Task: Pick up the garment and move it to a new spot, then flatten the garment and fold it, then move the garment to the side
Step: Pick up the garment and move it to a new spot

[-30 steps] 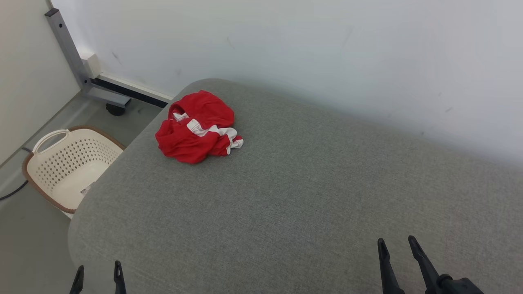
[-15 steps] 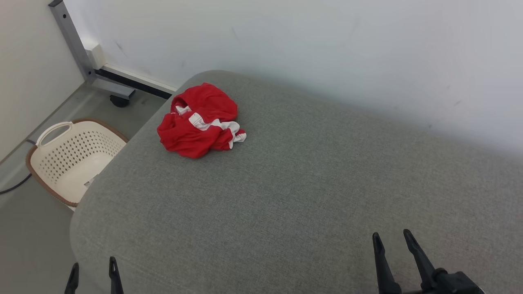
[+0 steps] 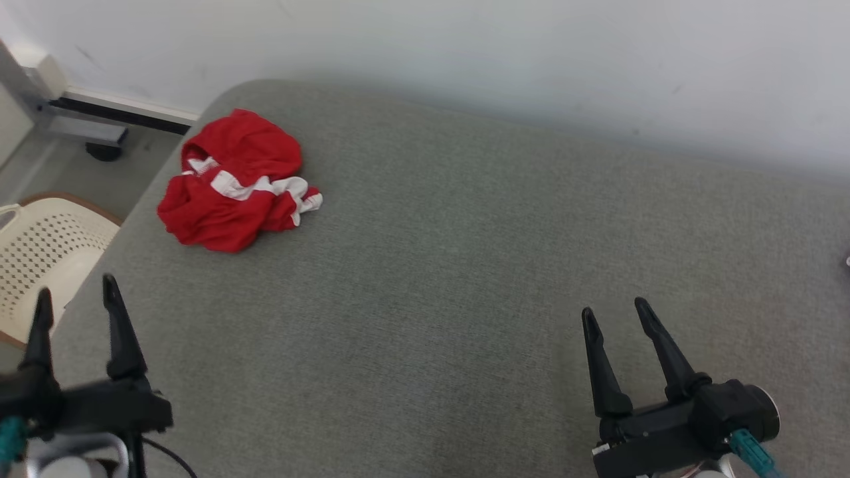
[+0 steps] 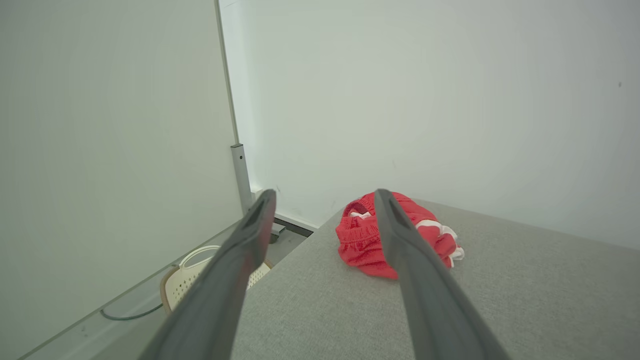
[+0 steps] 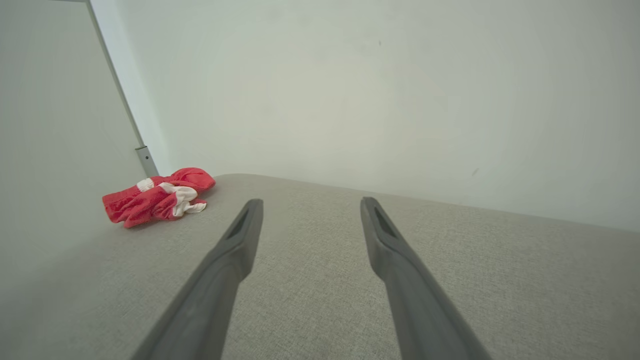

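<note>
A crumpled red garment (image 3: 236, 182) lies in a heap on a grey fabric-covered surface (image 3: 465, 265), at that surface's far left corner. The heap is a little longer than it is wide. In the head view its long axis runs from the surface's far edge back toward the robot, slanting toward the surface's left edge. A white band crosses the middle of the heap, and a small white end pokes out toward the surface's centre. A gathered waistband opening shows in the left wrist view.

The garment sits close to the surface's rounded left edge and far edge, without hanging over either. A pale wall (image 3: 465, 46) rises just behind the far edge. A cream perforated basket (image 3: 40, 252) stands on the floor beside the left edge.

A broad stretch of grey fabric spreads from the garment to the surface's right and near sides. The left gripper (image 3: 76, 287) hovers at the surface's near left edge, fingers spread apart and holding nothing. The right gripper (image 3: 613, 307) hovers over the near right part, fingers likewise apart, well away from the garment.
</note>
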Available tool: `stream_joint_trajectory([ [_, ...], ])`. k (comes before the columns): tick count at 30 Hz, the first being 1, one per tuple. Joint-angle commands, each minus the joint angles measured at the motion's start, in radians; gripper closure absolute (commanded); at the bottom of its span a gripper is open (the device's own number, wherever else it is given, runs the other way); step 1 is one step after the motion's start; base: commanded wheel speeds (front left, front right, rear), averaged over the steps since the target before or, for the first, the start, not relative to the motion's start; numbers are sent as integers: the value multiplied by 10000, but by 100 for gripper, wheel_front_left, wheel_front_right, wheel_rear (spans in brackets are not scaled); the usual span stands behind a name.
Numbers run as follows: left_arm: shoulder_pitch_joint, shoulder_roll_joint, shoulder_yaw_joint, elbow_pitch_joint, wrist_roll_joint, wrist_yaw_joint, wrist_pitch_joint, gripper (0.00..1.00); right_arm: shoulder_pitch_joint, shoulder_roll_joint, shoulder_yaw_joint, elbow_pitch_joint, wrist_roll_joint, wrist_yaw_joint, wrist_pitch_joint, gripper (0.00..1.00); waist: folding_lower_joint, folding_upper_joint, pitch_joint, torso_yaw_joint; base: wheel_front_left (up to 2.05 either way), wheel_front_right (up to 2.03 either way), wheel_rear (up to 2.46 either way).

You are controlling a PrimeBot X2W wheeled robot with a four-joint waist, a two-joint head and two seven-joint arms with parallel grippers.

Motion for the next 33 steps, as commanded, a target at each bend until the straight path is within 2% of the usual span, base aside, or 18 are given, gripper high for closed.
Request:
stream_joint_trajectory([
  [1, -687, 206, 142, 109, 1, -76, -31, 0, -341, -99, 27, -94, -52, 3, 0, 0, -2, -2, 1204, -1208, 0, 0, 0],
  [10, -3132, 1368, 958, 1284, -426, -302, -29, 0, -1284, -80, 166, -397, 56, 3, 0, 0, -2, -2, 2633, -2729, 0, 0, 0],
  [14, -4089, 1896, 952, 2213, -669, -438, -23, 0, -1572, -34, 177, -490, 90, 3, 2, 0, -2, -2, 3029, -3183, 0, 0, 0],
  [19, -4961, 2288, 1023, 3166, -1179, -536, 94, 0, -1760, -7, 194, -489, 153, 3, 2, 0, -2, -2, 3274, -3516, 0, 0, 0],
  [21, -5341, 2742, 889, 3728, -1128, -580, 213, 0, -1845, 6, 237, -485, 161, 3, 2, 0, -2, -2, 3366, -3648, 0, 0, 0],
  [26, -6178, 3411, 368, 5392, -1189, -649, 680, 0, -1982, 25, 333, -428, 244, 3, 0, 0, -2, -2, 3512, -3913, 0, 0, 0],
  [33, -6791, 3700, 422, 7212, -1538, -512, 1483, 0, -1956, 38, 412, -380, 348, 3, 0, 0, -2, -2, 3560, -4050, 0, 0, 0],
])
